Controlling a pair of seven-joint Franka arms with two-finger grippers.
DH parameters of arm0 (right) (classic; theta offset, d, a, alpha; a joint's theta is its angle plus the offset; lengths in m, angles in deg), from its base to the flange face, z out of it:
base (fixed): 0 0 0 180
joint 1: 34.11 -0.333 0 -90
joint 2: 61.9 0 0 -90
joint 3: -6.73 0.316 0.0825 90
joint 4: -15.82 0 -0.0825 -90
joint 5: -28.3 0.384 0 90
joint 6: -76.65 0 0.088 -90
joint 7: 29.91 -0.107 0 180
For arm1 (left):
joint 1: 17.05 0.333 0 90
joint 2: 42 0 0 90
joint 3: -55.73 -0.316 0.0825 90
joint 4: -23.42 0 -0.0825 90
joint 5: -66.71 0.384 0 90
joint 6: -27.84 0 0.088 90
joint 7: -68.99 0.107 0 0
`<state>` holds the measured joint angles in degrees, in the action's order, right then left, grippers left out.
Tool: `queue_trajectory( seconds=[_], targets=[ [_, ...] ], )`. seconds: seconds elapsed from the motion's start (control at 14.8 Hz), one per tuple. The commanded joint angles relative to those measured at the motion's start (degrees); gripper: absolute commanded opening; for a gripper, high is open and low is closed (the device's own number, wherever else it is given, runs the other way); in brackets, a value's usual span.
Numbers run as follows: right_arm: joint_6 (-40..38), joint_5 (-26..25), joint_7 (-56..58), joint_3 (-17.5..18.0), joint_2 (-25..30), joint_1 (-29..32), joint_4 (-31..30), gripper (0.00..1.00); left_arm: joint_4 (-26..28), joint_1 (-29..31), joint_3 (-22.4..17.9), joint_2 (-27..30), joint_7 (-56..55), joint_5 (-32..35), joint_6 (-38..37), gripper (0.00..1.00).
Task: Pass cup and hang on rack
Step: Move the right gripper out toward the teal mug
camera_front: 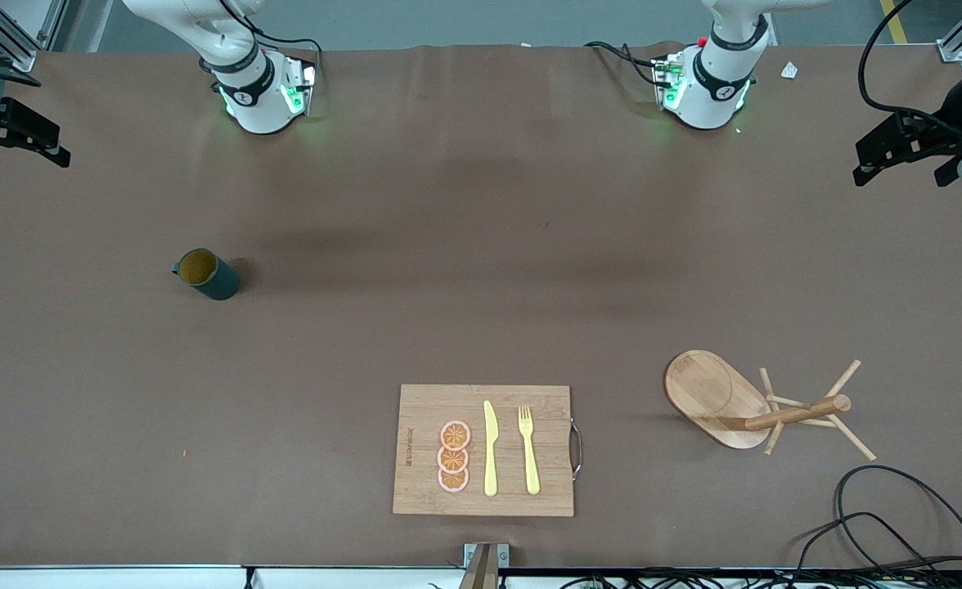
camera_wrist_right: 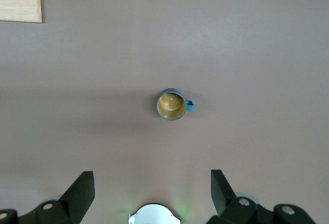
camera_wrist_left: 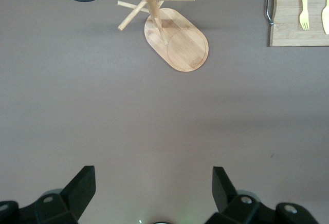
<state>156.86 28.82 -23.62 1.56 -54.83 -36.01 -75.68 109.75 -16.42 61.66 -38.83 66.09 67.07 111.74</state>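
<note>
cup: your small dark teal cylindrical mug with loop handle and yellowish-brown inside (camera_front: 207,274) stands upright on the brown tabletop (camera_front: 465,245), toward the right arm's end, well apart from everything else. Handle points toward that end of the tabletop.

rack: light wooden mug tree with oval flat base, thick post and thin angled pegs (camera_front: 743,402) sits toward the left arm's end, nearer the front camera than the cup. Pegs all bare.

right hand: right hand (camera_wrist_right: 151,190) hangs high over the tabletop above the cup, fingers spread wide, holding nothing.

left hand: left hand (camera_wrist_left: 154,190) hangs high over bare tabletop near the rack, fingers spread wide, empty. This arm waits.

other stuff: rectangular bamboo cutting board (camera_front: 485,450) at the camera-side edge, between cup and rack, carrying three orange slices (camera_front: 454,456), a yellow knife (camera_front: 490,448) and a yellow fork (camera_front: 528,450). Not part of your job.

step: nothing started, as I read it; cup untouched, you're at the approach for the first pick.

next move: probably bring the right hand down on the cup and pinch it so the handle stays free. The left hand needs that loop clear for the handover and the peg.

risk: a grip covering the handle would likely spoil the pass.
</note>
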Motion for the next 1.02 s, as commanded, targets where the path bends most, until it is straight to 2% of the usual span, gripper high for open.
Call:
queue_trajectory(
  seconds=[0.0,0.34,0.95],
  targets=[
    [0.56,0.45,0.39,-0.10,1.19,-0.12,-1.30,1.00,-0.90,0.08,0.13,-0.10,0.52,-0.72,-1.11,1.00],
    [0.47,0.45,0.47,-0.10,1.19,-0.21,-1.30,1.00,-0.99,-0.27,0.05,-0.36,0.78,0.07,-1.11,1.00],
    [0.21,0.36,0.03,-0.10,0.14,0.31,1.16,1.00,-1.52,-0.45,0.13,-4.83,-0.01,-0.28,-0.93,1.00]
  ],
)
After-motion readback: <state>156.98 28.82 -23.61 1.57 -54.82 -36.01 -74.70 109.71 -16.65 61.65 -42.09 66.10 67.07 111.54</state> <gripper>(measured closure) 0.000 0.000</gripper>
